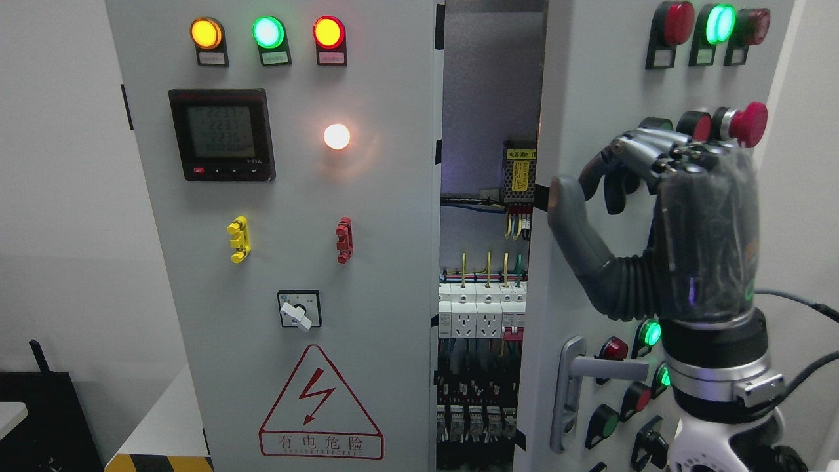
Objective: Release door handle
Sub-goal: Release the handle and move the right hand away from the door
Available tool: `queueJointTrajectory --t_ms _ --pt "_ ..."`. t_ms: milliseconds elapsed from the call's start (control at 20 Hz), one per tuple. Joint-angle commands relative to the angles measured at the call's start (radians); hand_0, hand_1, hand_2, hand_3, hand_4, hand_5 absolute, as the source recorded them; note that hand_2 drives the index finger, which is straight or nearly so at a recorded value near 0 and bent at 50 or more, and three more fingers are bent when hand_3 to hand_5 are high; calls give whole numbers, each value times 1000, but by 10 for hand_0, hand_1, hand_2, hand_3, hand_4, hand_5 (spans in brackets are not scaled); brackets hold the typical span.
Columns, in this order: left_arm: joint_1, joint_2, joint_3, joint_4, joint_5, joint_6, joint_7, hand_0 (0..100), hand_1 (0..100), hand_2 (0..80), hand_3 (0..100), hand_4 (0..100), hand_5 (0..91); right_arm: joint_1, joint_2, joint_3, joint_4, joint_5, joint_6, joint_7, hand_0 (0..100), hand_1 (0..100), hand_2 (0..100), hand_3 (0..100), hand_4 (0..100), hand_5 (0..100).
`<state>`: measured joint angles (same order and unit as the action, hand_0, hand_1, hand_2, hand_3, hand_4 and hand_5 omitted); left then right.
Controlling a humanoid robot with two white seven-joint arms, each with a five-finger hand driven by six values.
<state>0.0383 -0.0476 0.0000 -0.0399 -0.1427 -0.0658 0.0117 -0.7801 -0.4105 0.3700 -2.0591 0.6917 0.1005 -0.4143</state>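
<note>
Door handle (577,373), silver and lever-shaped, sits low on the right door (590,98) of the cabinet, and we take it as our landmark. Above it we see our right hand (649,216), raised in front of the door with the arm coming up from the lower right; the fingers (639,151) are loosely curled and the thumb (577,223) stands apart, so the hand is relaxed and grips nothing, well clear of the handle. Just to the right of the handle we see a cluster of red and green buttons (626,367). To the left of the handle the door stands ajar, and through the gap we see breakers and wiring (482,308). Farther left is the left door (295,262), carrying a meter (221,134) and a triangular warning sign (320,403).
</note>
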Motion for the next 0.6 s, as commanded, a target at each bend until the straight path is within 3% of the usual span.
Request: queueJointTrajectory --t_ms 0,200,401,551 --pt "0 0 -25 0 0 3 1 120 389 0 0 0 0 38 38 -197 -26 9 -31 -4 619 323 746 1000 1000 998" --pt "0 0 -25 0 0 3 1 120 389 0 0 0 0 48 38 -284 -26 9 -67 -3 618 326 748 1000 1000 998" --pt "0 0 -25 0 0 4 1 120 389 0 0 0 0 139 38 -445 -26 8 -122 6 619 326 755 1000 1000 998" --pt "0 0 -25 0 0 3 1 120 389 0 0 0 0 237 41 -581 -21 6 -125 6 618 327 754 1000 1000 999"
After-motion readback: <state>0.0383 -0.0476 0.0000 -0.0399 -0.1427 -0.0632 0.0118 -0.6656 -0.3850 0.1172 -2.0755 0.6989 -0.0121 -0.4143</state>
